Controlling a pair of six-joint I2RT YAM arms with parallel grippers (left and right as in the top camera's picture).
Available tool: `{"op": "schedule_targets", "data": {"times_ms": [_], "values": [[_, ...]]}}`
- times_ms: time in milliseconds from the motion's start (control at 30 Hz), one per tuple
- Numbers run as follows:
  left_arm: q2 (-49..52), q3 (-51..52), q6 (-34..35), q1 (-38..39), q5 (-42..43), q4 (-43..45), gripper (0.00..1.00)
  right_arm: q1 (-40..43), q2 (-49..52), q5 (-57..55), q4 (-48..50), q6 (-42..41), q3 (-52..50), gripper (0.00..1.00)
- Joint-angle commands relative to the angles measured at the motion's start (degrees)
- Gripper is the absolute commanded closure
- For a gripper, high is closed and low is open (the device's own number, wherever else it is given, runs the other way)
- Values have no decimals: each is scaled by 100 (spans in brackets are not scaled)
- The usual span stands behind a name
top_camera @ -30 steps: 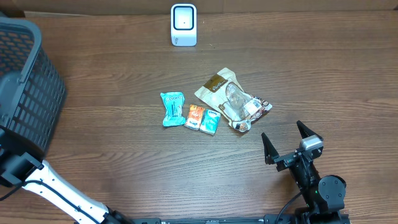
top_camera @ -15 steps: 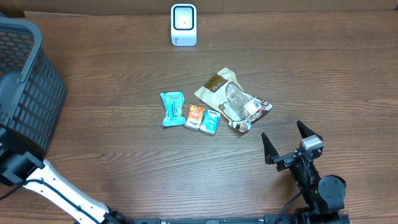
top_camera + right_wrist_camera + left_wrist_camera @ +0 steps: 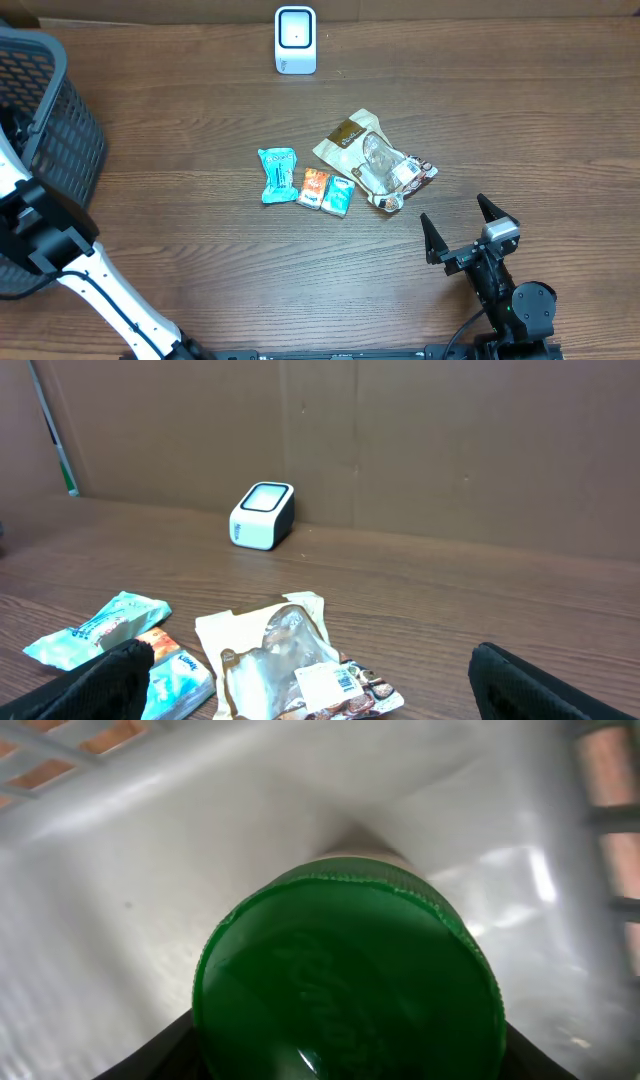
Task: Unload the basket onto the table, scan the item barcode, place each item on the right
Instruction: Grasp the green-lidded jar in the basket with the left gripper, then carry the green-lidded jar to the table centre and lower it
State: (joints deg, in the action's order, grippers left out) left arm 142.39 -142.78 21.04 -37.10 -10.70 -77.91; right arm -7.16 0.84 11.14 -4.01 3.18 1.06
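Left arm (image 3: 45, 235) advanced beside basket (image 3: 60, 130); my left pincer (image 3: 345, 1062) narrowing round green item (image 3: 345, 970), grip unconfirmed. Right pincer (image 3: 452, 207) wide, idle. Scan pending.

Wood table (image 3: 500, 120): scanner (image 3: 296, 40) at back, basket (image 3: 60, 150) left, 3 snack pkts (image 3: 322, 188) + clear bag (image 3: 375, 160) mid.

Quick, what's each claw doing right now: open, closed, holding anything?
Left claw: around a green container in the basket; whether it grips firmly cannot be told.
Right claw: open, holding nothing.
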Motion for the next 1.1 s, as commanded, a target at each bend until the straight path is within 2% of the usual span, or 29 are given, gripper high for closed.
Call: {"op": "schedule_targets", "data": {"times_ms": [0, 200, 633, 800, 1067], "values": [[-483, -625, -70, -15, 184, -55, 46, -24, -68, -50, 31, -11, -61, 0], [-1220, -1038, -66, -15, 234, -111, 45, -24, -68, -50, 31, -11, -61, 0], [-2894, -1043, -72, 214, 1176, -164, 44, -24, -68, -48, 31, -11, -61, 0], [-3456, -1043, -96, 758, 1506, -520, 44, -24, -68, -48, 31, -11, -61, 0], [-3462, -1019, -402, 2011, 1510, -1298, 44, -24, -68, -48, 31, -11, -61, 0]]}}
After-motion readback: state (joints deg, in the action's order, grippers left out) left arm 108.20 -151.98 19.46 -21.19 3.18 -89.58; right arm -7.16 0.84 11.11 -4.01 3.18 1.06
